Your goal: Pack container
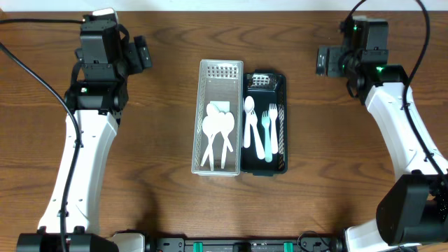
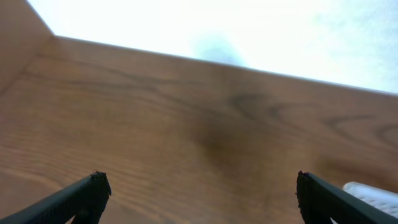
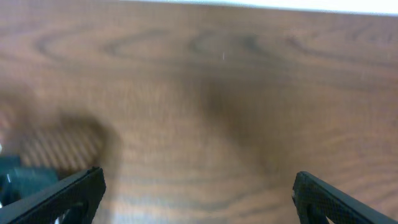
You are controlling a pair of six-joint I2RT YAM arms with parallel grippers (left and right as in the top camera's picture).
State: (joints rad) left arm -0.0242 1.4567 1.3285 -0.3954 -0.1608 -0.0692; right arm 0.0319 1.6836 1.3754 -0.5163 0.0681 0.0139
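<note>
Clear perforated rectangular plastic container (image 1: 220,71): is standing at the middle of the brown wood-grain worktop (image 1: 154,182), with its long sides running near to far. Its right wall is touching the black perforated rectangular plastic container (image 1: 278,84), which is standing parallel to it.

White plastic spoons (image 1: 218,129): are lying overlapped in the clear one, bowls toward the far edge.

White plastic spoon (image 1: 248,122) and pale blue plastic fork (image 1: 267,136): are lying lengthwise, side by side, in the black one. More cutlery is lying beside them, too small to sort.

Left gripper (image 1: 142,53): is hovering near the far left corner of the worktop, well apart from both containers and pointing toward the far edge. Its black fingers (image 2: 87,193) are standing spread wide, with only bare wood showing between them.

Right gripper (image 1: 322,61): is hovering near the far right corner, also well apart from the containers and facing the far edge. Its black fingers (image 3: 81,190) are standing wide apart, gripping nothing. A blurred dark shape is showing at the left edge of its wrist view; what it is cannot be told.
</note>
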